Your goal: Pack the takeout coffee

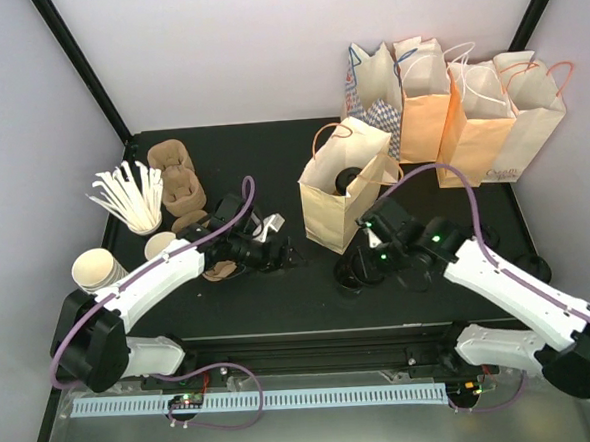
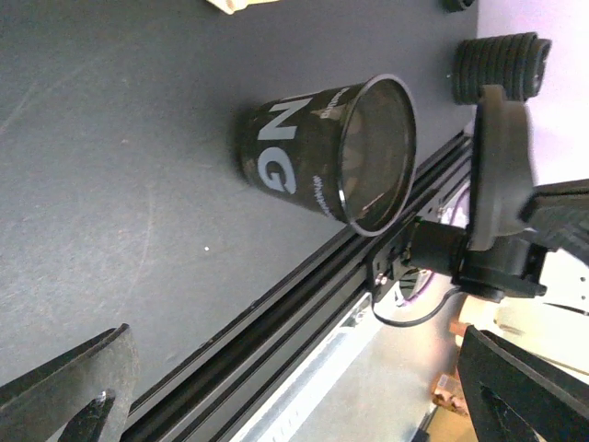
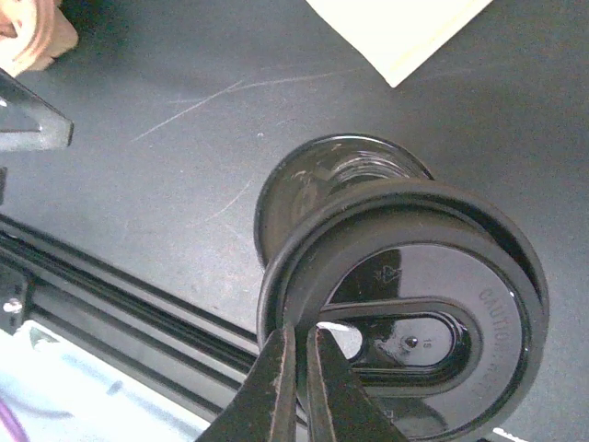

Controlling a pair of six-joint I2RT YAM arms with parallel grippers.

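Step in hand: lidding, ahead of bagging. The right hand (image 3: 302, 336) is closed tight, pinching the rim of a round black lid (image 3: 414, 267) held over an open black cup on the counter (image 3: 166, 147); the next move, by judgement, calls for carrying it level over a cup mouth and pressing down evenly. Left hand (image 2: 294, 387) spread wide and empty, touching nothing, with an open black cup (image 2: 304, 152) with pale lettering at its 12 o'clock. The takeout coffee — white lettered cup — stands open on the counter, 12 o'clock of the left hand; a dark round form (image 1: 347, 178) shows inside the open paper bag (image 1: 330, 219), 12 o'clock of the right hand.
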